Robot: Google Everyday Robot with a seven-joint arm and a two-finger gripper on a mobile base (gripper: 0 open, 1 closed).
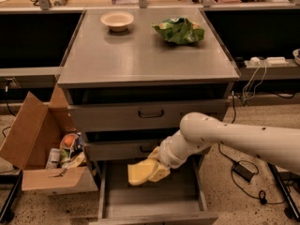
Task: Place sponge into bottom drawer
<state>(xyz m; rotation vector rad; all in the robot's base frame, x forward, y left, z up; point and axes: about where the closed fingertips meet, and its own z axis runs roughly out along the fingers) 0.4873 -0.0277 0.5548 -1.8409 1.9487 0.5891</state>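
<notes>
The pale yellow sponge (142,171) hangs in my gripper (154,165), held just above the open bottom drawer (154,198), over its back left part. The gripper sits at the end of my white arm, which reaches in from the right, and it is shut on the sponge. The bottom drawer is pulled out from the grey cabinet and its plain grey floor shows. The two upper drawers with dark handles are closed.
A cream bowl (117,20) and a green snack bag (178,30) sit on the cabinet top (140,55). An open cardboard box (42,149) with cans and rubbish stands on the floor at the left. Cables and a power brick (243,170) lie at the right.
</notes>
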